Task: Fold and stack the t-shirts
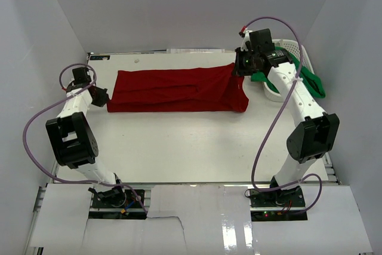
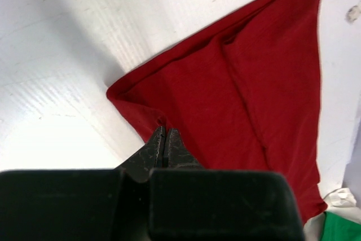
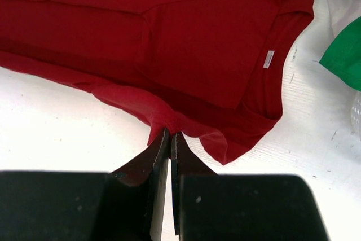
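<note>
Flat red t-shirt [image 1: 179,91] near the table's [image 1: 191,147] far edge, left gripper [image 1: 102,98] at its left end, right gripper [image 1: 240,67] at its far-right corner, green t-shirt [image 1: 313,82] hanging from white basket [image 1: 286,45] in the far-right corner.

My left arm [image 1: 74,107] and right arm [image 1: 292,88] are white tubes between bulky black joint housings [image 1: 71,141], each trailed by a looping lilac cable [image 1: 270,18]. My left gripper [image 2: 164,142] and right gripper [image 3: 170,142] end in matte black wedge fingers, faintly scuffed.

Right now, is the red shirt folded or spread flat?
Folded lengthwise, not yet compact: the red t-shirt lies as a narrow layered band, with the left gripper and right gripper shut on its opposite ends.
</note>
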Motion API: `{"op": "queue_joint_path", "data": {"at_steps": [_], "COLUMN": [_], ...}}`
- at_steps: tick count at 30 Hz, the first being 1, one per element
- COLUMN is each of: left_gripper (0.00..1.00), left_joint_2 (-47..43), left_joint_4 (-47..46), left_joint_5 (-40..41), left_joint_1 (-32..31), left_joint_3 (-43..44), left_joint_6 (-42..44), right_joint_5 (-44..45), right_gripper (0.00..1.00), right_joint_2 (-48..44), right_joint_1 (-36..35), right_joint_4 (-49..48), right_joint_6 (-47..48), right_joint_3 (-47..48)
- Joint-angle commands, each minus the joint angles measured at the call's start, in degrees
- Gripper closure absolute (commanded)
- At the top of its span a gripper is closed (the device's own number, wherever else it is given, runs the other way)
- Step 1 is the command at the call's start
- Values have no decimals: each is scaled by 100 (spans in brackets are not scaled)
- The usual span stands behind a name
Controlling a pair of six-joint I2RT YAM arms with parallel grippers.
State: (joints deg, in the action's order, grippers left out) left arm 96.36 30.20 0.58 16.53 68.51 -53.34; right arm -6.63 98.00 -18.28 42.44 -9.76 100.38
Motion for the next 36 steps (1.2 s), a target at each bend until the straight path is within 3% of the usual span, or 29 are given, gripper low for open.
{"op": "queue_joint_path", "data": {"at_steps": [1,36], "left_gripper": [100,100], "left_joint_2": [50,1113], "left_joint_4": [30,153], "left_joint_5": [30,48], "left_joint_1": [-19,-168], "left_joint_3": [416,1595], "left_joint_6": [-45,-159], "right_joint_5": [-75,-347], "right_gripper": [92,92], "right_joint_2": [105,1336], "right_joint_1": [70,404], "right_joint_4": [10,81], "right_joint_6": [132,150], "right_joint_3": [280,1370]}}
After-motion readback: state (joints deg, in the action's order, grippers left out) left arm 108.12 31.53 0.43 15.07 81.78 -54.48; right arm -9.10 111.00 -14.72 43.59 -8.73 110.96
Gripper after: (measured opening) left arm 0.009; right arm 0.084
